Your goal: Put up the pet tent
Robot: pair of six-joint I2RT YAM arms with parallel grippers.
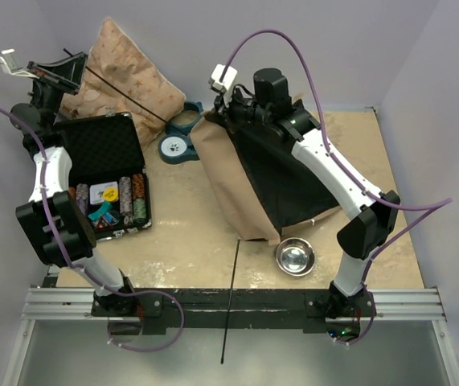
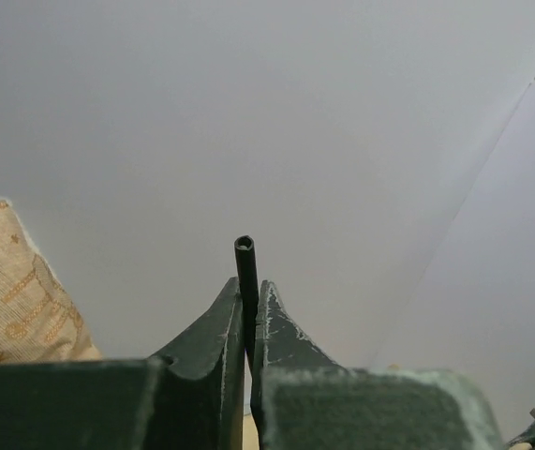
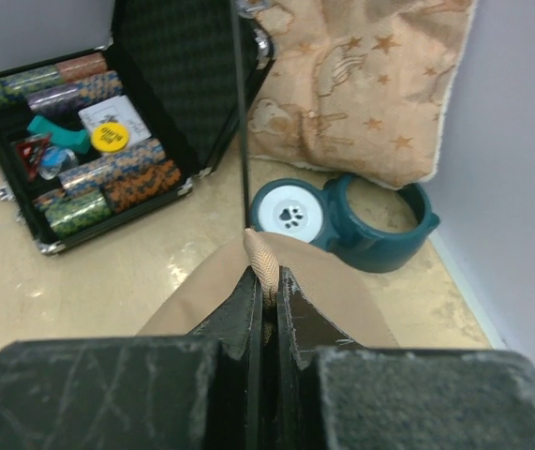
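Note:
The pet tent (image 1: 245, 181) lies collapsed right of the table's middle, tan fabric outside and black lining (image 1: 281, 173) showing. My right gripper (image 1: 218, 109) is shut on a tan woven loop (image 3: 264, 255) at the tent's top corner and holds it up; the fabric (image 3: 342, 300) spreads below the jaws. A thin dark pole (image 1: 124, 92) runs from that corner up and left to my left gripper (image 1: 60, 75). In the left wrist view the left gripper (image 2: 248, 289) is shut on the pole, whose hollow tip (image 2: 245, 246) sticks out past the fingertips. The entrance hole and pom-pom are not visible.
A star-patterned pillow (image 1: 120, 72) leans on the back wall. An open black case of poker chips (image 1: 104, 181) lies at left. A teal double pet bowl (image 1: 177, 138) sits by the tent's top. A steel bowl (image 1: 295, 257) stands near the front. Another dark pole (image 1: 231, 305) lies across the front edge.

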